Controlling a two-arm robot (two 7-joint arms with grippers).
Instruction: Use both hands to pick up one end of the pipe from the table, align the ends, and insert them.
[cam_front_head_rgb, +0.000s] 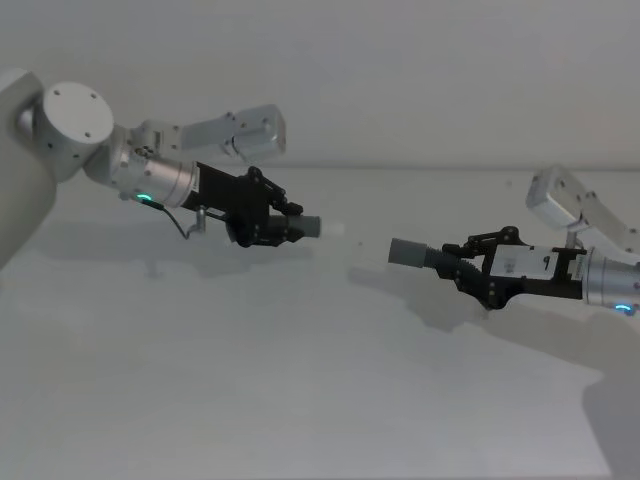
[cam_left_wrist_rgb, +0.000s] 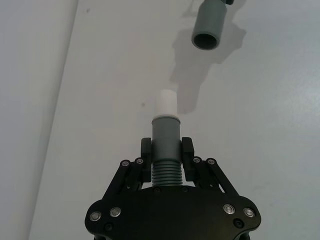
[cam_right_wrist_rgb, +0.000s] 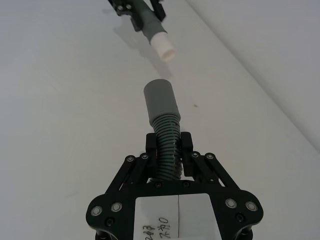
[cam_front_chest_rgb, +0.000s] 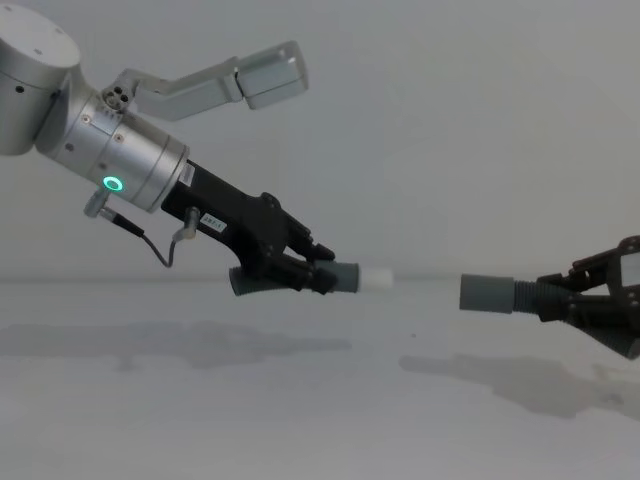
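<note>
Grey cuffed piece (cam_front_head_rgb: 408, 252) pinched by right fingers (cam_right_wrist_rgb: 152, 142) faces white-tipped piece (cam_front_head_rgb: 312, 228) pinched by left fingers (cam_left_wrist_rgb: 145, 150); apart above table (cam_front_head_rgb: 250, 400).

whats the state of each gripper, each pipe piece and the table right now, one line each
white-tipped dark grey pipe piece: held in the air, unjoined
dark grey ribbed pipe piece with hollow cuff: held in the air, cuff facing the white tip across a gap
left black plastic gripper: shut on the white-tipped piece
right black plastic gripper: shut on the hollow-cuff piece
white matte table: both pieces lifted off it
</note>
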